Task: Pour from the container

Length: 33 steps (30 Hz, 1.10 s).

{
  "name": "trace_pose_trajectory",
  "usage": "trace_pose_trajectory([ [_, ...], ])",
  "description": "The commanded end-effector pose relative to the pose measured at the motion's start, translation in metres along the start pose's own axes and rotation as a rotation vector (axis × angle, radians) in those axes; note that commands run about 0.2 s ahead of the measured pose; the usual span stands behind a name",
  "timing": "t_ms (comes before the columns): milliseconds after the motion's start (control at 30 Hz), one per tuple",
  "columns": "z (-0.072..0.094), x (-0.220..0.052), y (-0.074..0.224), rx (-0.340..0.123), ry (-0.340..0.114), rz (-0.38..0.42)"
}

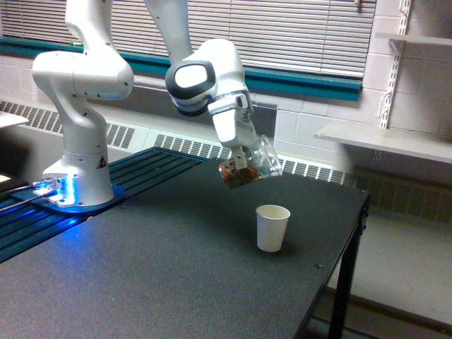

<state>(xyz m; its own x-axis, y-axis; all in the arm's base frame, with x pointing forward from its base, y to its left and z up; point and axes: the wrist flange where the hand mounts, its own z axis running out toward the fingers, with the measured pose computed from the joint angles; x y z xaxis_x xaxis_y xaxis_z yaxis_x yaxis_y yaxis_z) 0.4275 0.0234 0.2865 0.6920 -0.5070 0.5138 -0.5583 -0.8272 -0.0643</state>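
The container (251, 166) is a clear plastic cup with brown granular contents lying in its lower end. It hangs in the air, tilted with its mouth up toward the exterior view's right. My gripper (244, 157) is shut on the container. A small white paper cup (272, 227) stands upright on the black table (176, 282), below the container and slightly toward the exterior view's right. The container is well above the paper cup's rim and apart from it.
The arm's white base (78, 180) stands on a blue-lit plate at the exterior view's left. The table's edge (353, 233) runs close to the paper cup on the exterior view's right. A wall shelf (381, 141) and a radiator grille (198, 147) lie behind.
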Motion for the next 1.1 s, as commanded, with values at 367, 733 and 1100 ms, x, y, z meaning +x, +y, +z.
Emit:
trace_pose_trajectory([
  [367, 0.011, -0.005, 0.007, -0.048, -0.021, 0.029],
  [733, 0.018, -0.011, 0.009, -0.073, -0.050, 0.003],
  [1100, 0.025, -0.014, 0.011, -0.101, -0.081, -0.019],
])
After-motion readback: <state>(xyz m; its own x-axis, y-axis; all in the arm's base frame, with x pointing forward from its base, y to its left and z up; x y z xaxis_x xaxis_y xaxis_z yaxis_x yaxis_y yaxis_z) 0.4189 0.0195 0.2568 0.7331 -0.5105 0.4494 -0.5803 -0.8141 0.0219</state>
